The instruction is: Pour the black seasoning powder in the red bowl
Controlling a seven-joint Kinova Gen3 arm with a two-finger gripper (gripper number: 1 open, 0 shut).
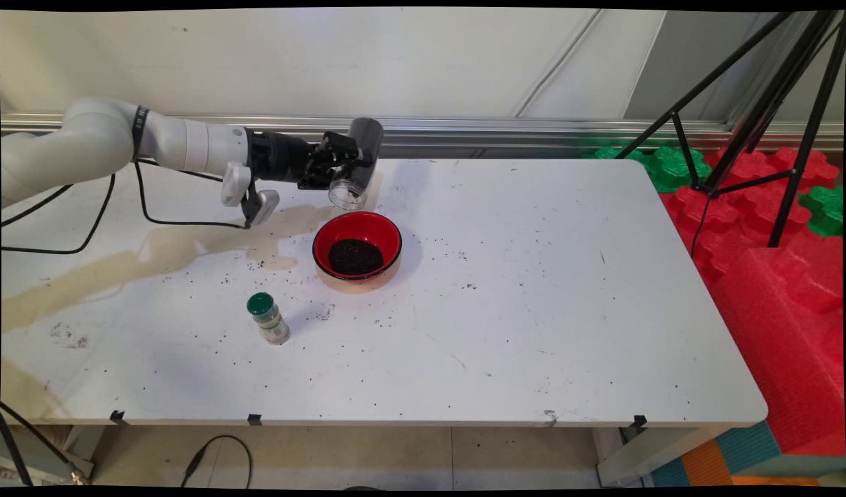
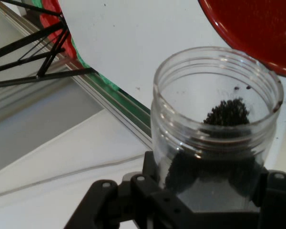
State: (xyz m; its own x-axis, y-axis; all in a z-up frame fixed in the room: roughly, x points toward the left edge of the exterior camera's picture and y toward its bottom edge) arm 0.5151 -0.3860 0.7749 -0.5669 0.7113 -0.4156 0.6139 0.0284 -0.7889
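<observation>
Black gripper [image 1: 336, 164]: pinching a clear plastic jar [image 2: 214, 124] round its lower body, so it's clamped on, not spread
Jar tilt: lying over with the open mouth pointing down and toward the near side, upper middle-left of the main view
Jar contents: a clump of dark granules [image 2: 227, 112] sitting near the neck, a few specks stuck on the rim
Right below: red bowl [image 1: 319, 241], black outside, with a pile of the same dark stuff [image 1: 355, 257] in the middle; jar mouth hangs above the bowl's far rim, not touching it
Further out: small spice bottle with a green cap [image 1: 268, 319], upright, well apart from the bowl toward the lower left
Mess: loose grains scattered around the bowl, plus the arm's tan shadow [image 1: 153, 255] running off to the left
Open room: white table [image 1: 533, 276] is bare across the whole right half
Edges: wall rail just behind the jar; tripod legs [image 1: 775, 103] and red and green foam blocks [image 1: 775, 241] past the right edge
</observation>
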